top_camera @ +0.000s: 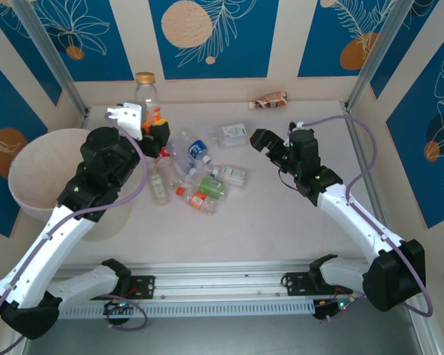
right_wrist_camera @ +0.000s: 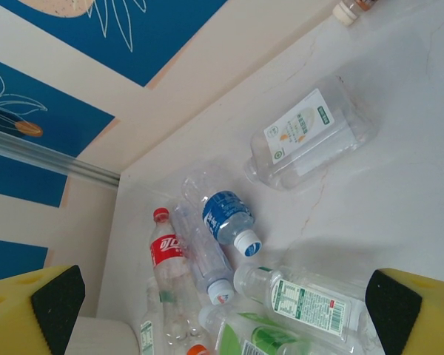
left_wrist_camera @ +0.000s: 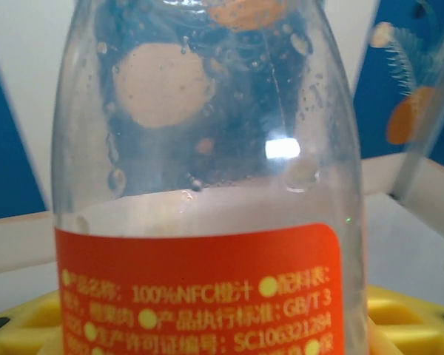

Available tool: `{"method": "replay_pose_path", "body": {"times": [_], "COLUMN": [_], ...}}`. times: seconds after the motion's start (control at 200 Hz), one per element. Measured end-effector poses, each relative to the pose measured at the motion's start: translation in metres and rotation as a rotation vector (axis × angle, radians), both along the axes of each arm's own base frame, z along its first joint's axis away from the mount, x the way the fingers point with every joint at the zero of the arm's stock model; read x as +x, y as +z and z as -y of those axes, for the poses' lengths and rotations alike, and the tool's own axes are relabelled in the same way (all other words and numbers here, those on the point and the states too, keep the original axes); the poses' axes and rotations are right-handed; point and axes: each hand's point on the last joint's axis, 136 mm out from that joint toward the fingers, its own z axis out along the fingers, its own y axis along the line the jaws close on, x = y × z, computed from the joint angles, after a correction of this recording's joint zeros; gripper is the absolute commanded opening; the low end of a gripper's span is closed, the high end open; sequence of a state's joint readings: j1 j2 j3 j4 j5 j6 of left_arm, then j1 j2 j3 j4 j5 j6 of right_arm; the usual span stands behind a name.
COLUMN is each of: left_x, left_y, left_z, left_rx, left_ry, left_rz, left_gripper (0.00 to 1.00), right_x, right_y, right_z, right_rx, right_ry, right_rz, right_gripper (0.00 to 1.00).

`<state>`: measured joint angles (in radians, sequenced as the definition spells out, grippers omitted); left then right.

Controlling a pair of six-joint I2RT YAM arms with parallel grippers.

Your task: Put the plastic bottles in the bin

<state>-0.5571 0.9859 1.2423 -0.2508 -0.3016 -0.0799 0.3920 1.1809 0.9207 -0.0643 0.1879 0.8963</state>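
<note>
left end effector (left_wrist_camera: 218,318): yellow fingers (left_wrist_camera: 411,310) are sitting either side of the orange-label bottle (left_wrist_camera: 200,288); they are gripping it.
orange-label bottle: is held upright in the left end effector, well above the desk, gold cap (top_camera: 144,77) on top.
right end effector (right_wrist_camera: 222,299): is hanging over the desk (top_camera: 281,222) with its jaws spread wide.
bottle pile (top_camera: 196,177): is lying between the two end effectors, just below and ahead of the right one; blue-label bottle (right_wrist_camera: 226,214), red-label bottle (right_wrist_camera: 163,255) and green-label bottle (right_wrist_camera: 255,340) are lying close together.
flat bottle (right_wrist_camera: 311,133): is lying alone, further ahead of the right end effector.
brown bottle (top_camera: 270,101): is lying well beyond the right end effector at the desk's far edge.
bin (top_camera: 37,170): is sitting behind and left of the left end effector, beside its arm.
</note>
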Motion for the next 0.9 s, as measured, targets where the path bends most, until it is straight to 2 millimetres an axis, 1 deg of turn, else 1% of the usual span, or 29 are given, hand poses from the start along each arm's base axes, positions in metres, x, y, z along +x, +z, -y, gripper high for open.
{"method": "replay_pose_path", "body": {"times": [0.155,0.28,0.355,0.42,0.48,0.55,0.62,0.725,0.835,0.87,0.9], "left_x": [0.002,-0.006,-0.013,-0.022,-0.031,-0.044,-0.056,-0.065,-0.063,-0.061,-0.060], "left_y": [0.007,0.019,0.030,0.041,0.044,0.037,0.025,0.006,-0.021,-0.031,-0.038], "left_z": [-0.030,-0.058,-0.085,-0.117,-0.150,-0.185,-0.208,-0.225,-0.235,-0.237,-0.237], "left_rx": [0.047,0.049,0.042,0.039,0.020,-0.011,-0.037,-0.068,-0.100,-0.115,-0.133], "left_ry": [0.157,0.272,0.400,0.550,0.685,0.828,0.923,1.003,1.030,1.032,1.032], "left_rz": [0.030,0.064,0.085,0.098,0.091,0.062,0.024,-0.038,-0.135,-0.172,-0.199], "left_gripper": [0.02,0.00,0.00,0.00,0.00,0.00,0.00,0.00,0.00,0.08,0.20], "right_x": [0.002,0.003,0.003,0.004,0.006,0.008,0.011,0.015,0.018,0.019,0.020], "right_y": [-0.009,-0.010,-0.009,-0.007,-0.006,-0.006,-0.006,-0.005,0.000,0.003,0.005], "right_z": [-0.004,-0.007,-0.007,-0.008,-0.008,-0.009,-0.010,-0.014,-0.019,-0.021,-0.022], "right_rx": [-0.001,0.001,0.003,0.003,0.005,0.005,0.008,0.013,0.015,0.014,0.015], "right_ry": [0.019,0.030,0.034,0.035,0.037,0.042,0.048,0.067,0.093,0.100,0.107], "right_rz": [-0.026,-0.033,-0.030,-0.027,-0.026,-0.028,-0.032,-0.037,-0.032,-0.028,-0.023], "right_gripper": [1.00,1.00,1.00,1.00,0.99,1.00,0.99,1.00,1.00,1.00,1.00]}}
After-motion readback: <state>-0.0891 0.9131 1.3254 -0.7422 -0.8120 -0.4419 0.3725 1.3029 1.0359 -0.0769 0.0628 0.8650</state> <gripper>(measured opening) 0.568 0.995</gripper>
